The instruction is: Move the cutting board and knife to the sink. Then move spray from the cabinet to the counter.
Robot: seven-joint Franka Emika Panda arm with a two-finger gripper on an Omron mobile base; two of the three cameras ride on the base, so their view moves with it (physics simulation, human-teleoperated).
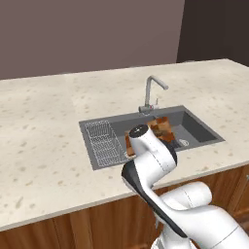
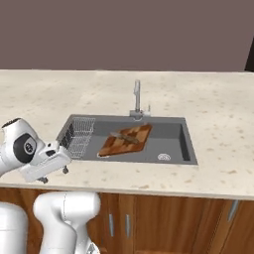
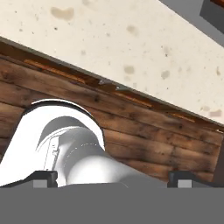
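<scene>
With board (image 2: 126,140) and knife (image 2: 124,136) lying in the sink (image 2: 173,144) mid-frame, the hand (image 2: 52,176), fingers apart, hangs lower left off the worktop (image 2: 208,109) edge.

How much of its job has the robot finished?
The first half looks done: the board lies in the sink with the knife on top of it. The gripper is open and holds nothing, hanging by the counter edge away from the sink. Left to do: fetching the spray from the cabinet and setting it on the counter.

Arm folded low, tool (image 3: 112,178) pointing down, jaws wide
</scene>
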